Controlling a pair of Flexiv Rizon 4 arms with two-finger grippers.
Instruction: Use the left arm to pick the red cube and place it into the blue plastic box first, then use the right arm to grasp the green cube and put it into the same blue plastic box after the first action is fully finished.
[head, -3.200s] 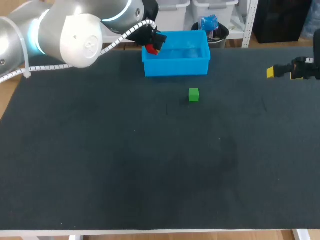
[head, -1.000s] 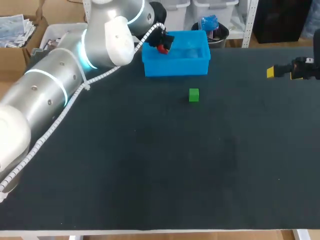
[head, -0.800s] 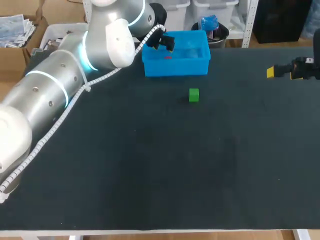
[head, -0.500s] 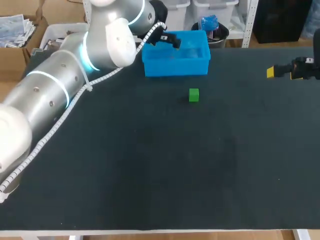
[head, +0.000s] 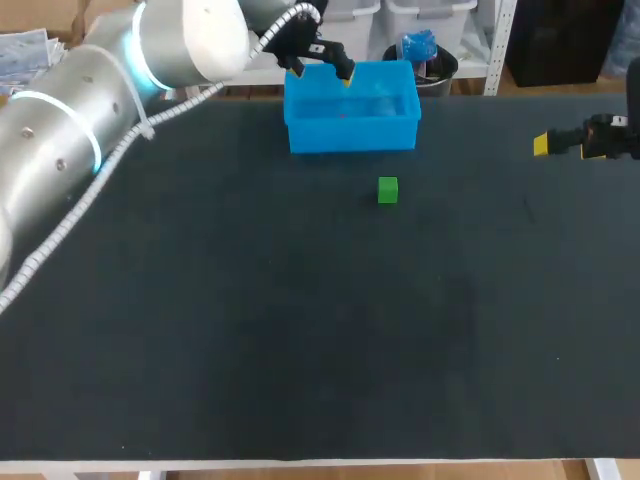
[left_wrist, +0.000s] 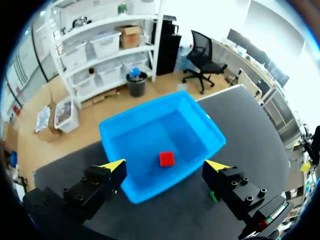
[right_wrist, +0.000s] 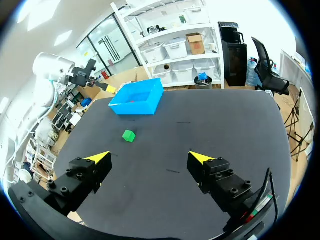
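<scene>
The red cube (left_wrist: 167, 159) lies on the floor of the blue plastic box (left_wrist: 114, 131), loose and a little off its middle. My left gripper (left_wrist: 166, 165) hangs open above the box, its fingers spread wide on either side of the cube and well clear of it. In the head view this gripper (head: 322, 72) is over the box's (head: 350, 136) back left part. The green cube (head: 388, 190) rests on the dark table in front of the box. My right gripper (right_wrist: 151, 157) stands open and empty far off at the table's right side, with the green cube (right_wrist: 129, 135) well ahead of it.
The dark table mat (head: 300, 330) stretches wide and bare in front of the green cube. The blue box sits at the table's far edge. My left arm (head: 90, 90) crosses the far left corner of the table.
My left gripper opened and dropped the red cube into the blue box, then moved sideways above it. The right arm and the green cube have not moved.
</scene>
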